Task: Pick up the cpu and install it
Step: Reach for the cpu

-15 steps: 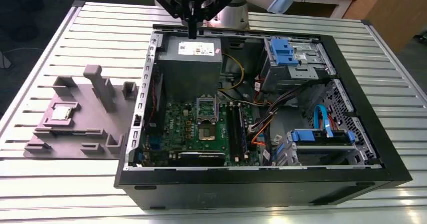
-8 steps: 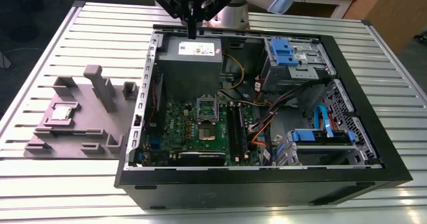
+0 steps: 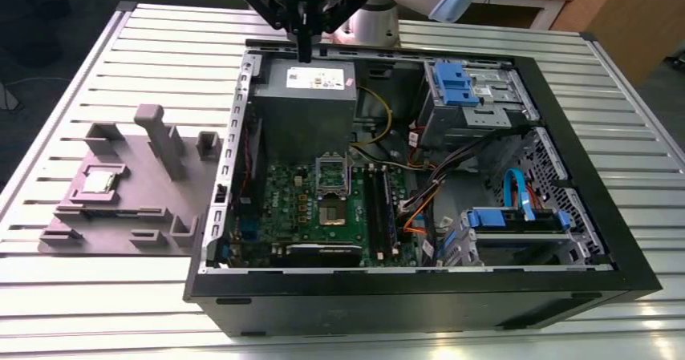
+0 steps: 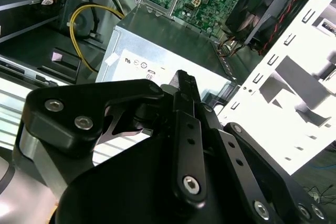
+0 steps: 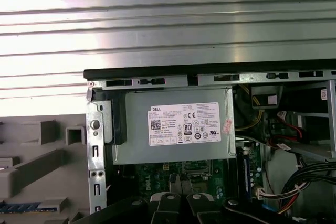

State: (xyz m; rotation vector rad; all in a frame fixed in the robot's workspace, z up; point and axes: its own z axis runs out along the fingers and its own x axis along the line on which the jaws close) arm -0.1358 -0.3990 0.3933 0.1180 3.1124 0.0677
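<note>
My black gripper point(image 3: 305, 55), fingers together and empty, hangs over an open black computer case point(image 3: 428, 300) on a ribbed white metal table point(image 3: 96, 296).
The case holds a grey power-supply box point(image 3: 305, 95) and green motherboard point(image 3: 310, 208); the small silvery square cpu point(image 3: 99, 181) sits in a grey moulded tray point(image 3: 160, 196) beside it, at the exterior view's left.

Claw point(image 5: 177, 179) cut off by picture edge
</note>
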